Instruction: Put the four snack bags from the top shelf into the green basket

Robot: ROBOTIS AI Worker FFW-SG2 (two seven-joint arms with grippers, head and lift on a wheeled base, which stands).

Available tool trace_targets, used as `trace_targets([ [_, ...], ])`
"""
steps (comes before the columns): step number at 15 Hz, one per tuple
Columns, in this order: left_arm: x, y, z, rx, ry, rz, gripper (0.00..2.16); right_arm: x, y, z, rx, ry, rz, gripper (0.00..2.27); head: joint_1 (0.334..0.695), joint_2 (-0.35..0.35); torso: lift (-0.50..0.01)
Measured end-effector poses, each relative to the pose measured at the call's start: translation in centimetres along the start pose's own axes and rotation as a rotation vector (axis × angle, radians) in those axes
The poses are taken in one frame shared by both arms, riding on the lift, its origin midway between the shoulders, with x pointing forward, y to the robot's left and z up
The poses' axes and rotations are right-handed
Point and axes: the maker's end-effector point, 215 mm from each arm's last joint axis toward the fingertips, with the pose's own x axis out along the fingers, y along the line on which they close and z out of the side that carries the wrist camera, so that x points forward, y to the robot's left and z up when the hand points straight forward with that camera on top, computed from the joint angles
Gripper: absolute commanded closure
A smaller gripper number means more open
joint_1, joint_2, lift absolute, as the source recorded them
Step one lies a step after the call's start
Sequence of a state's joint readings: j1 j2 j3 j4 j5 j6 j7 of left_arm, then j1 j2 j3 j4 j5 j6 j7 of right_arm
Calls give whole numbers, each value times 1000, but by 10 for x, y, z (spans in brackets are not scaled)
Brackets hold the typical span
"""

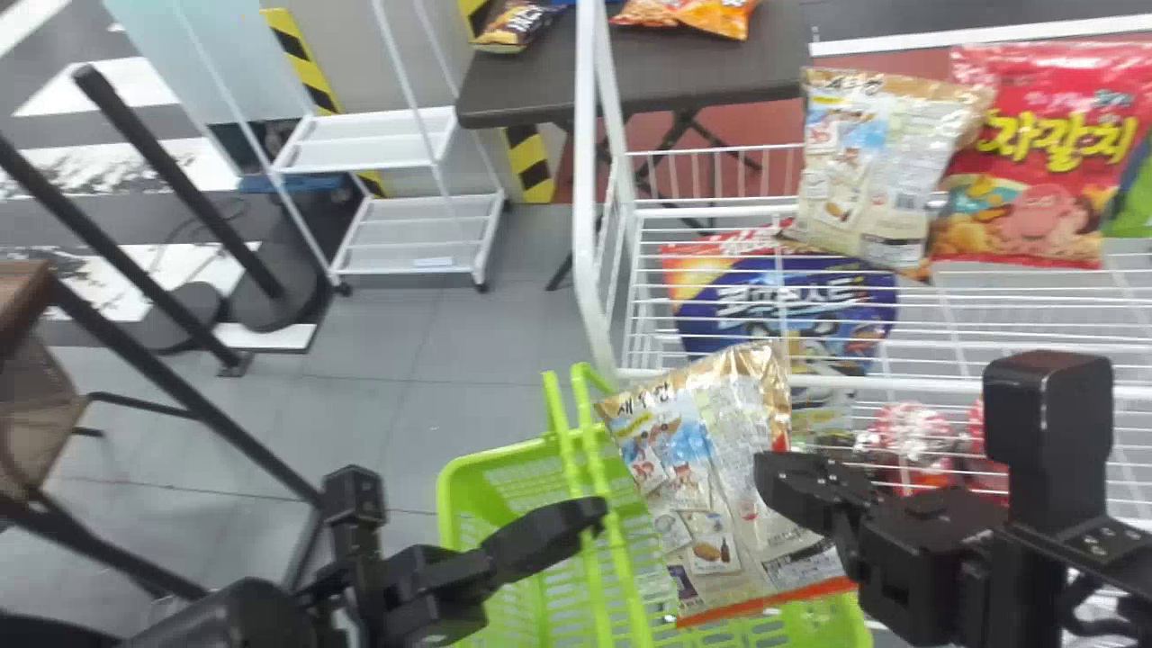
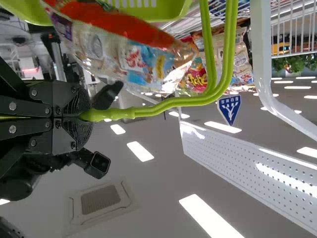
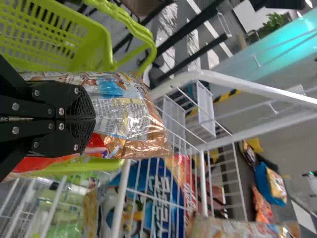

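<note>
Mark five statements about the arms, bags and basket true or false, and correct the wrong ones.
1. The left end effector grips the green basket's handle. True.
2. The right end effector holds a red bag. False: it holds a gold-and-white bag.
3. On the top shelf, a gold bag is next to a red bag. True.
4. The blue bag lies in the basket. False: the blue bag is below the top shelf's wires.

Grey floor [image 1: 387, 360] runs under a white cart [image 1: 409, 232] and dark table [image 1: 720, 67], bright ceiling lights [image 2: 140, 151] above.
</note>
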State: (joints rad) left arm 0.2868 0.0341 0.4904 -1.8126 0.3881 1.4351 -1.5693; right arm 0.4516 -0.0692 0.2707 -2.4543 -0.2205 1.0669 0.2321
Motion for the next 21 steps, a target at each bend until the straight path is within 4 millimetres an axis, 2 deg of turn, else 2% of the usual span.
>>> trace_targets([
  [3, 1, -1, -1, -1, 1, -3, 2145, 28, 27, -32, -34, 96, 34, 2246, 695, 350, 0],
  [6, 1, -1, -2, -1, 4, -4, 2145, 69, 56, -67, -106, 192, 65, 2246, 695, 350, 0],
  [7, 2, -1, -3, -2, 5, -5, 2145, 86, 67, -77, -139, 214, 79, 2020, 695, 350, 0],
  [8, 3, -1, -4, -3, 7, -6, 2145, 102, 80, -86, -170, 230, 98, 1096, 695, 350, 0],
  [9, 3, -1, -5, -4, 9, -6, 2145, 112, 89, -92, -189, 240, 111, 63, 695, 350, 0],
  [10, 3, -1, -6, -6, 10, -7, 2145, 118, 94, -95, -204, 243, 117, -2, 695, 350, 0],
  [12, 2, -1, -7, -7, 10, -7, 2145, 116, 92, -89, -217, 227, 106, 16, 695, 350, 0],
  [14, 1, -1, -7, -7, 10, -6, 2145, 98, 66, -63, -202, 167, 56, 33, 695, 350, 0],
  [17, 2, -1, -8, -9, 14, -7, 2145, 57, 6, -13, -125, 62, -16, 33, 695, 350, 0],
  [20, 3, -1, -8, -9, 17, -8, 2148, 13, -66, 38, -64, -81, -134, 33, 695, 247, 0],
  [21, 3, -1, -8, -9, 17, -7, 2145, 1, -97, 59, -71, -138, -207, 33, 695, 157, 0],
])
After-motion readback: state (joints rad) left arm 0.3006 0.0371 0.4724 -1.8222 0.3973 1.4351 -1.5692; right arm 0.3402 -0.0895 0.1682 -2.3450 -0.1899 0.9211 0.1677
